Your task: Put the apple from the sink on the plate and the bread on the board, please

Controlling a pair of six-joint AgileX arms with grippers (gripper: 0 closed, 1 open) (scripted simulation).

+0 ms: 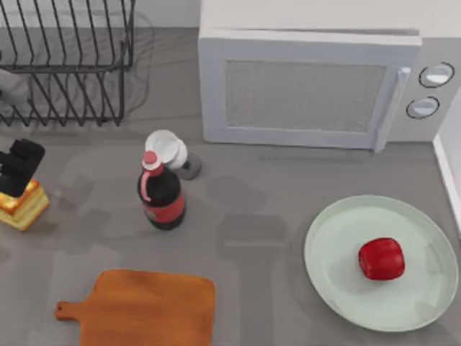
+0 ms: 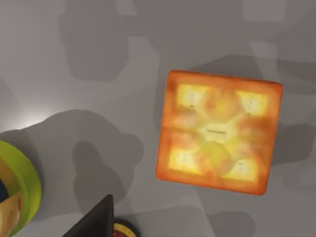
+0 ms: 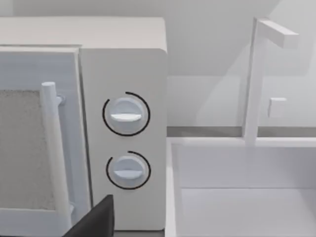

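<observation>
The red apple [image 1: 381, 258] lies on the pale mint-green plate [image 1: 338, 288] at the right of the table. The bread [image 1: 24, 208], a squarish chunk with a toasted orange top, sits on the table at the far left. My left gripper [image 1: 20, 171] hangs directly above its far edge. In the left wrist view the bread [image 2: 219, 131] lies flat below, apart from the dark gripper part [image 2: 96, 223]. The wooden board [image 1: 144, 306] lies at the front left with nothing on it. My right gripper [image 3: 95, 221] is parked facing the microwave and sink.
A dark cola bottle [image 1: 161, 194] with a red cap stands between bread and plate, a white cup [image 1: 168, 150] behind it. A wire dish rack [image 1: 65, 61] is at the back left, the microwave [image 1: 310, 86] at the back. The white sink [image 3: 247, 197] is right of it. A yellow-green bowl [image 2: 17, 192] sits near the bread.
</observation>
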